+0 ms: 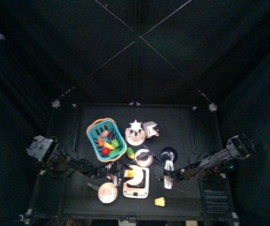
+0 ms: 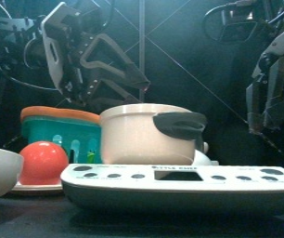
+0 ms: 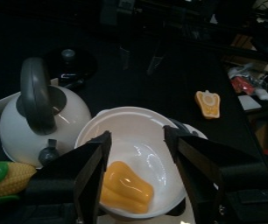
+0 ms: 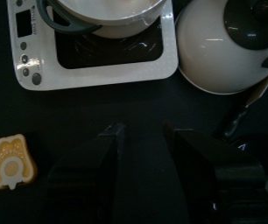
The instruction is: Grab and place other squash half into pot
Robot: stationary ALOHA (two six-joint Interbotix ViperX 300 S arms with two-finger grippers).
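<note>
— Where is the small pale-yellow squash wedge lying?

— On the bare black surface, well apart from the white pot with a dark handle. The right hand is hanging above, fingers spread wide, gripping nothing.

— And the left hand?

— Hovering over a white bowl holding a yellow piece, fingers apart.

Both arms matte black, angular open-frame links; grippers have flat, broad black jaws.
</note>
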